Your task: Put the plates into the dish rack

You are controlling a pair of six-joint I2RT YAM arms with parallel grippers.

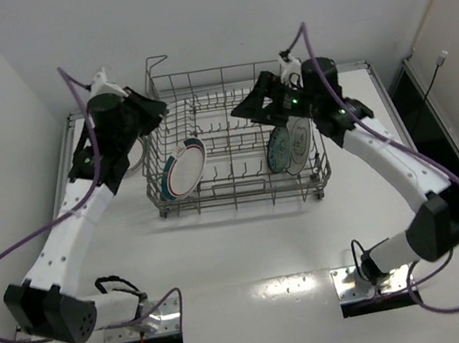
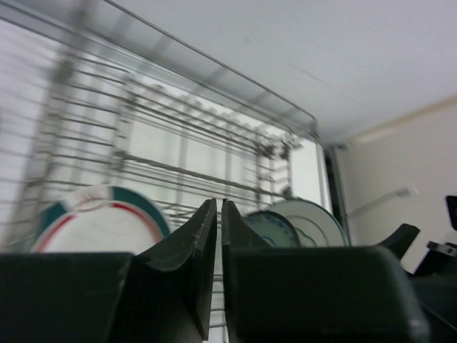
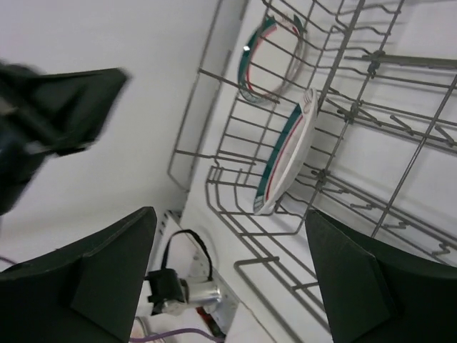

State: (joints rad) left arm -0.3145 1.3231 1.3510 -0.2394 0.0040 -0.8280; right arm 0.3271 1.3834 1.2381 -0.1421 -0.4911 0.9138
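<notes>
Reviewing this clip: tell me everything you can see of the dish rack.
The dish rack is a large rectangular basket of grey metal wire, with tall grid sides, an open top and rows of upright prongs on its floor. It stands level on the white table, toward the far edge. Three plates lean on edge inside it: a green-and-red rimmed plate at its left end, a teal plate and a white plate at its right.

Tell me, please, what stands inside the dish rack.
Three plates stand on edge in the dish rack: a green-and-red rimmed plate at its left end, a teal plate and a white plate together at the right. The right arm covers the upper edges of those two.
</notes>
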